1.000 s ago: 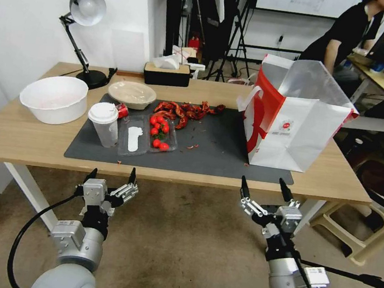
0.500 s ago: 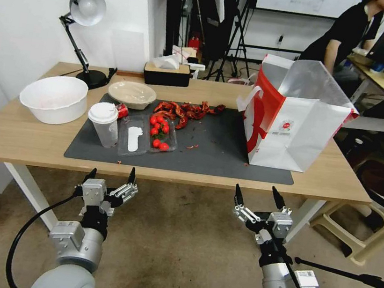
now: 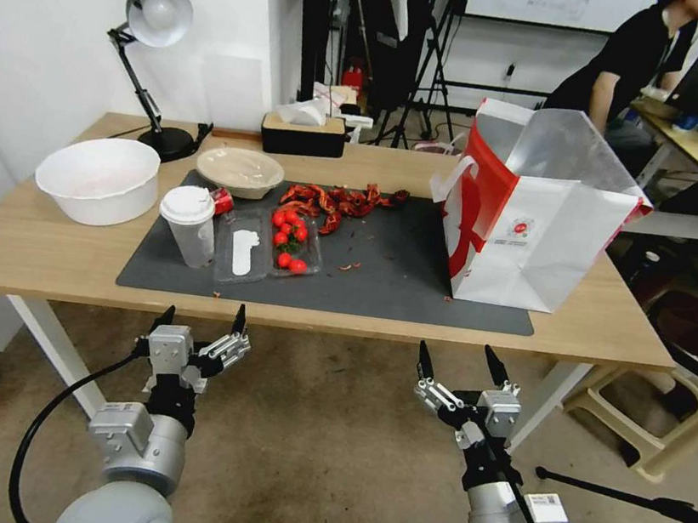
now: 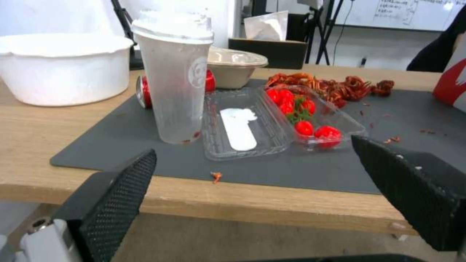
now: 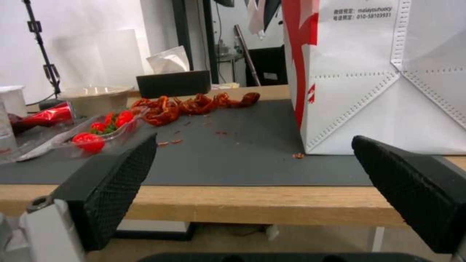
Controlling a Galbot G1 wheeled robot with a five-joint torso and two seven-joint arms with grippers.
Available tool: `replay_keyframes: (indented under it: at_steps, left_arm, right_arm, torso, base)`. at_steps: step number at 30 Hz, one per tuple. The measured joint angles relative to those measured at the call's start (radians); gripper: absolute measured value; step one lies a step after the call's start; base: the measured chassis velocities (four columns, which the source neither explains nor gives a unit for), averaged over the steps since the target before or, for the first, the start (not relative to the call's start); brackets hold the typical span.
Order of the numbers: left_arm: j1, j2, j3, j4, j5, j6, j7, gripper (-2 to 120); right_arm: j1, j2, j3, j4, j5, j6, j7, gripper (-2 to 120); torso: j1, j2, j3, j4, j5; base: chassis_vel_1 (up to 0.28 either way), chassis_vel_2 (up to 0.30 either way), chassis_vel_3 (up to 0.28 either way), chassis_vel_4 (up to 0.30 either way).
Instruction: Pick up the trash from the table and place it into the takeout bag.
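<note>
On the table's dark grey mat, at its left end, stand a clear cup with white lid, a shallow beige bowl, an open clear tray with red tomatoes and a heap of red shells. The takeout bag stands open and upright at the mat's right end. Both grippers are held a little higher than the table top, in front of the table's front edge. The left gripper is open before the cup, the right gripper open before the bag.
A large white bowl sits on the bare wood left of the mat. A red can lies behind the cup. A desk lamp and a tissue box stand at the back edge. A stool is beside the table's right end.
The right gripper has moved down and a little left. The left arm and the things on the table have not moved.
</note>
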Motion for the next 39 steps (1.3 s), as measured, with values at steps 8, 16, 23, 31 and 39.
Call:
replay_keyframes:
  at_steps: [8,16,23,31,39]
  left_arm:
    - [0.004,-0.002,-0.001,-0.003,0.000,0.001,0.000,100]
    - [0.004,-0.004,-0.002,-0.003,0.001,0.001,0.000,100]
    - [0.002,-0.003,-0.004,-0.003,0.001,0.001,0.000,100]
    - [-0.006,-0.003,-0.005,0.006,-0.002,0.001,0.001,100]
    - [-0.091,0.035,-0.027,0.037,-0.125,0.031,-0.027,100]
  right_arm:
    - [-0.004,0.003,-0.004,-0.004,-0.005,0.004,-0.008,100]
    - [-0.004,0.005,-0.003,-0.009,-0.007,0.012,-0.015,100]
    - [0.000,0.007,-0.005,-0.015,-0.008,0.014,-0.020,100]
    - [0.002,0.007,-0.006,-0.018,-0.009,0.015,-0.023,100]
    - [0.003,0.004,-0.003,-0.019,-0.011,0.016,-0.025,100]
  torso:
    - [0.000,0.000,0.000,0.0000,0.0000]
    - [0.000,0.000,0.000,0.0000,0.0001]
    - [0.000,0.000,0.000,0.0000,0.0000]
    - [0.000,0.000,0.000,0.0000,0.0000]
    - [0.000,0.000,0.000,0.0000,0.0000]
  base:
    - [0.000,0.000,0.000,0.000]
    - [0.000,0.000,0.000,0.000]
    - [0.000,0.000,0.000,0.000]
    - [0.000,0.000,0.000,0.000]
    - [0.000,0.000,0.000,0.000]
